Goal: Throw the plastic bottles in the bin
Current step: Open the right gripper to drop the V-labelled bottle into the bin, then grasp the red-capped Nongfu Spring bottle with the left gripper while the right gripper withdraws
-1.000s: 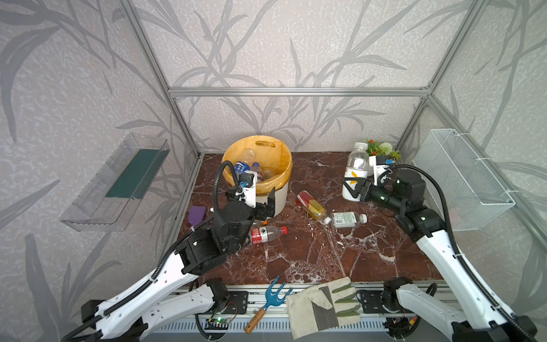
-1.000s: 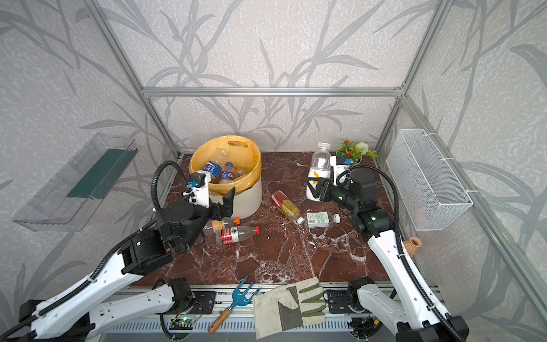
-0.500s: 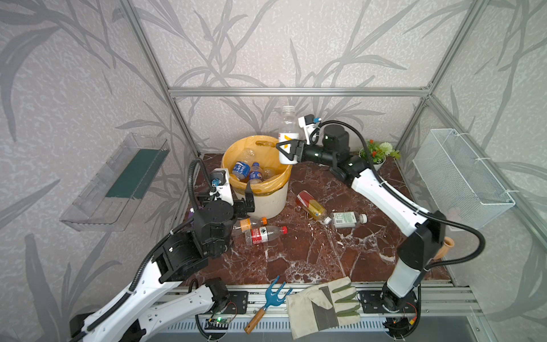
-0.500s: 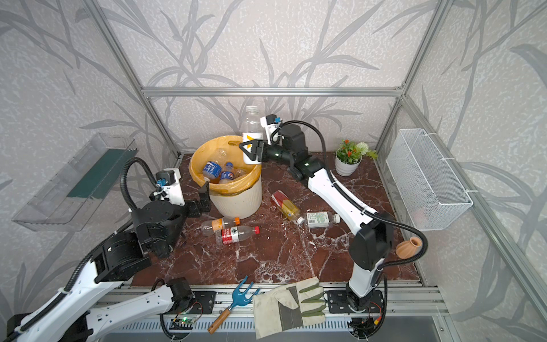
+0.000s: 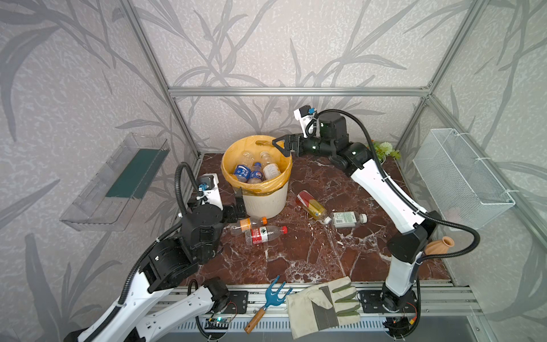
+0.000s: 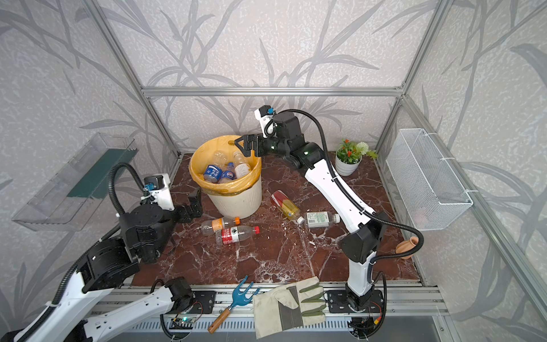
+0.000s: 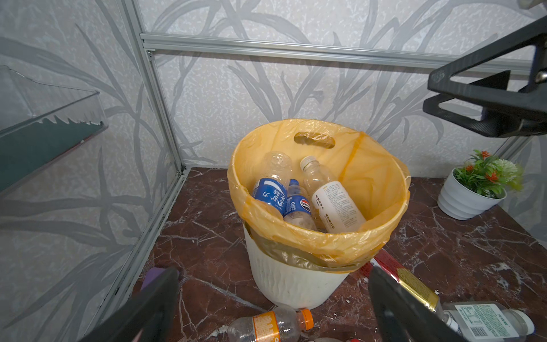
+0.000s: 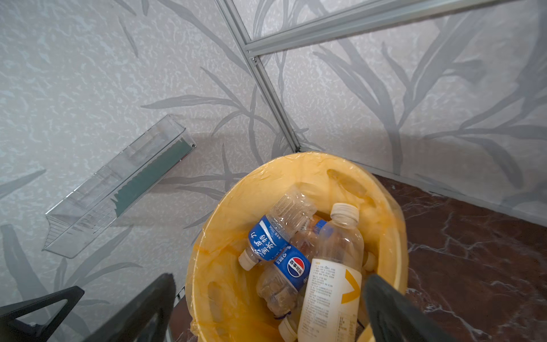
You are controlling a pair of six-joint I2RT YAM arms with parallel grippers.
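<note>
The bin [image 5: 266, 204] [image 6: 236, 204], cream and ribbed with an orange liner, stands at the back of the marble floor. Inside lie plastic bottles: a white-labelled one [image 5: 270, 168] [image 7: 337, 204] [image 8: 331, 284] and two blue-labelled ones [image 5: 242, 171] [image 8: 266, 239]. My right gripper [image 5: 279, 146] [image 6: 242, 145] [image 8: 269, 293] hangs open and empty over the bin's right rim. On the floor lie an orange-labelled bottle [image 5: 248, 222] [image 7: 266, 327], a red-labelled bottle [image 5: 263, 234], a red-and-gold bottle [image 5: 310, 205] and a green-labelled bottle [image 5: 347, 219]. My left gripper [image 5: 235, 208] [image 6: 192, 207] [image 7: 273, 284] stands open and empty high in front of the bin, to its left.
A potted plant [image 6: 347, 165] stands at the back right and a wire basket [image 6: 426, 180] hangs on the right wall. A clear shelf [image 6: 71, 183] hangs on the left wall. A blue hand rake [image 6: 236, 296], a glove [image 6: 290, 305] and a clay vase [image 6: 407, 245] lie near the edges.
My right arm swung the white-labelled bottle from the back right to above the bin and opened; the bottle now lies inside. My left gripper drew back leftward from the bin.
</note>
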